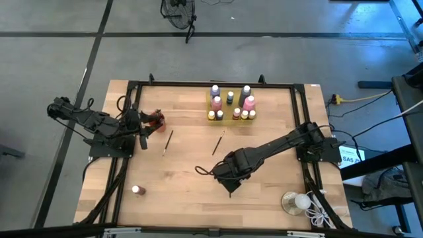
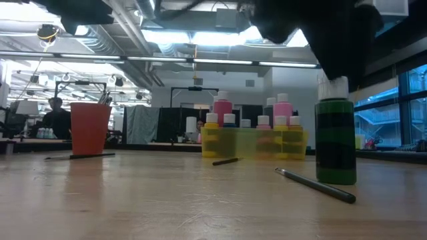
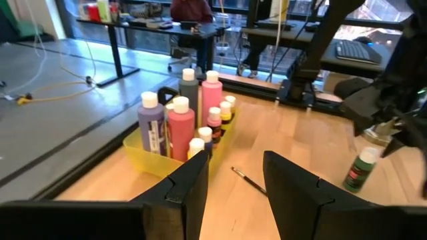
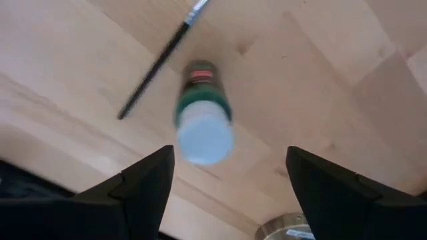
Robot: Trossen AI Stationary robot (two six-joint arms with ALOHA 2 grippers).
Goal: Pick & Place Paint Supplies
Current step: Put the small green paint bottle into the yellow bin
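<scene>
Directly under the right wrist camera stands the green bottle [image 4: 203, 115], white cap up, between the 2 spread jaws of the right gripper [image 4: 230, 183], which are released and grasping nothing. Going by size, the tabletop [image 1: 185, 192] carries everything; on it, well beyond the right jaws toward the far edge, sits the yellow tray [image 1: 231, 114] already packed with white-capped bottles, pink [image 3: 181, 125], purple [image 3: 151, 123] and smaller ones. Next comes the red cup [image 2: 89, 127], which stands close by the left gripper [image 1: 141, 134]; from the high view I cannot tell whether that gripper touches it. The left jaws [image 3: 232, 187] stand partly parted with nothing visible between them, pointing toward the tray. Then the green bottle, upright just below the right jaws, and last the 3 thin brushes: 1 [image 4: 159, 59] lies on the wood just beside the bottle, 1 [image 1: 217, 145] lies between the right jaws and the tray, and 1 [image 1: 168, 142] lies near the left jaws. My judgement is that the step in hand is picking up the green bottle. To do it well, centre the cap between the jaws, come straight down so neither finger clips the cap and tips the bottle, close on the body below the cap, and keep clear of the neighbouring brush. The tray looks crowded, so placing will need a free slot.
</scene>
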